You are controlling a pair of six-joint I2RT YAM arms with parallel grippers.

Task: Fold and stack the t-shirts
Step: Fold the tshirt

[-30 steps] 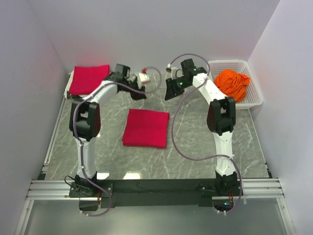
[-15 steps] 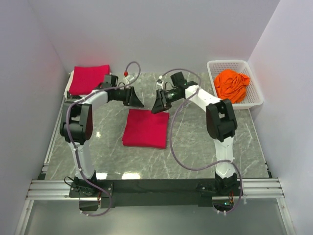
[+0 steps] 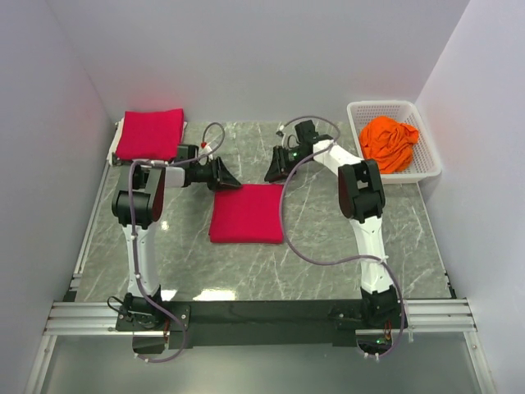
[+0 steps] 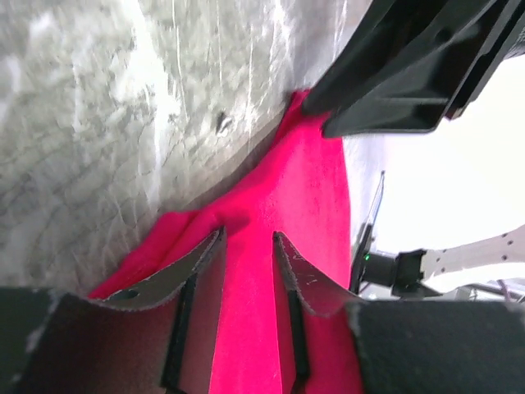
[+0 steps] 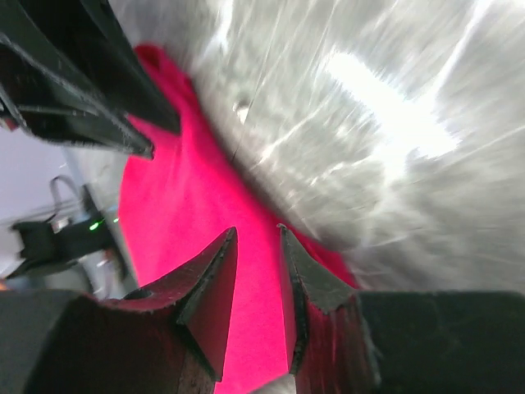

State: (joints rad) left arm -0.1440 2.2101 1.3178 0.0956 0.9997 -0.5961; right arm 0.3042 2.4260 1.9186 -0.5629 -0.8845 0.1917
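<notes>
Grey marble table (image 3: 328, 246) carries everything here, and its middle serves as the place for folding. At the far right stands the white basket (image 3: 381, 104), and in it lies the orange t-shirt (image 3: 389, 141), crumpled; we judge that it waits there for its turn. In the far left corner lies the stack of red t-shirts (image 3: 150, 134), flat and square, well apart from the work so that it is not disturbed. In the centre lies the folded red t-shirt (image 3: 246, 213), a neat rectangle, not yet on the stack. Both arms reach to its far edge, one at each corner: the left gripper (image 3: 228, 179) at the far left corner and the right gripper (image 3: 272, 172) at the far right corner. We think this is so that the cloth lifts evenly and keeps its fold when carried to the stack. In each wrist view the fingers (image 4: 201, 263) stand close together with only a narrow gap, and red cloth fills this gap. We cannot tell whether they pinch the cloth or only straddle its edge.
</notes>
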